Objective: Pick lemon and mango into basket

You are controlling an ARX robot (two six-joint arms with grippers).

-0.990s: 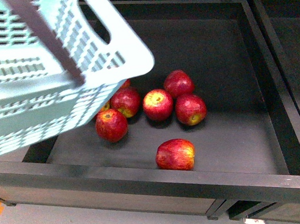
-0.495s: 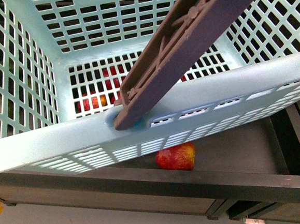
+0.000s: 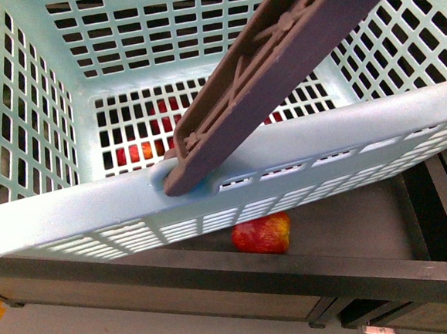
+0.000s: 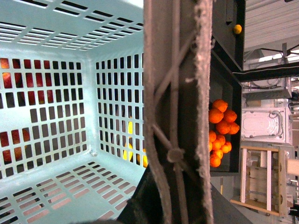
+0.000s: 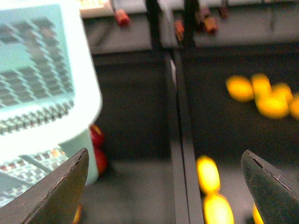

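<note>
The light turquoise basket [image 3: 96, 223] hangs tilted above the black bin and fills most of the front view. Its brown handle [image 3: 277, 62] crosses it diagonally. My left gripper [image 4: 175, 205] is shut on that handle, and the left wrist view looks into the basket's inside [image 4: 51, 116], which holds nothing. My right gripper [image 5: 166, 191] is open over a neighbouring bin, above two blurred oval yellow fruits [image 5: 208, 173]. More yellow fruits [image 5: 261, 95] lie farther back. The blur keeps me from telling lemon from mango.
Red apples [image 3: 261, 234] lie in the black bin [image 3: 217, 280] under the basket. A dark divider [image 5: 180, 140] separates that bin from the yellow-fruit bin. Orange tangerines [image 4: 220, 130] fill another bin beside the basket. Yellow fruit [image 4: 130, 140] shows through the basket's slots.
The basket swung from the upper left across the front view, hiding most apples. In the last half second it shifted only slightly.
</note>
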